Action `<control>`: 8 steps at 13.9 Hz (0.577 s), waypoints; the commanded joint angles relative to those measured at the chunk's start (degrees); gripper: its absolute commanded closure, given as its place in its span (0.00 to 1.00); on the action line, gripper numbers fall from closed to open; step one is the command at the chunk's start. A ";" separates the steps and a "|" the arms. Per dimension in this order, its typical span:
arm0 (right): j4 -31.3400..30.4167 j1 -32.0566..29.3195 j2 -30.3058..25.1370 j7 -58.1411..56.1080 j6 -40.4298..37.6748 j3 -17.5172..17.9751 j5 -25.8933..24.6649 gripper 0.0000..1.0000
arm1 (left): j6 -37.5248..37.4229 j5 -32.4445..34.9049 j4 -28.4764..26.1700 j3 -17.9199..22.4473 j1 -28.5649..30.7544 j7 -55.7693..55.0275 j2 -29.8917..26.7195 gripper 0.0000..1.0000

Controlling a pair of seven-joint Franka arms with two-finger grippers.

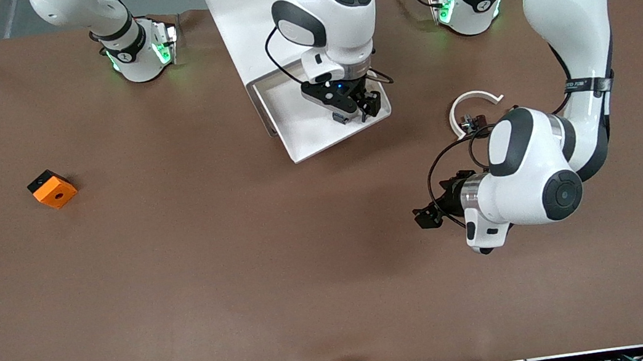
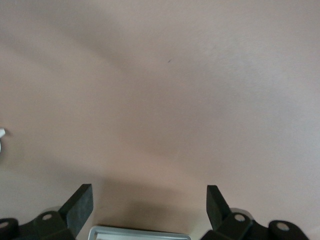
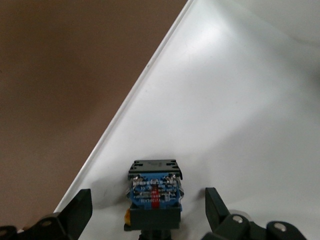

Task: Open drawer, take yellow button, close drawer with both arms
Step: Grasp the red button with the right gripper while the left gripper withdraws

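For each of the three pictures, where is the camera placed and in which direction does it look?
Front view: high, across the table, facing both arm bases; shows the right gripper over the open drawer, the left gripper over the table.
Left wrist view: on the left wrist, looking down at the table, with a grey-edged object between open jaws of the left gripper.
Right wrist view: on the right wrist, looking down into the drawer at the button between open jaws.
Shared: drawer, button.

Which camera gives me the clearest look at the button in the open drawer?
The right wrist view: the button is small but clear in it, lying between the right gripper's open fingers. The front view shows only a speck; the left wrist view shows none.
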 commanded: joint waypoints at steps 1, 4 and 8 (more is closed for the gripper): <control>1.53 -0.24 0.53 -0.10 -0.93 0.10 -1.78 0.00 | 1.39 4.48 -1.26 0.43 -1.86 2.05 -2.51 0.00; 1.53 -0.86 0.26 -0.19 -0.93 0.19 -1.69 0.00 | 1.48 10.30 -1.17 0.87 -4.68 2.05 -4.01 0.00; 1.53 -0.68 0.52 0.25 -0.93 0.19 -1.26 0.00 | 6.30 10.39 -1.26 0.87 -4.51 2.14 -3.92 0.00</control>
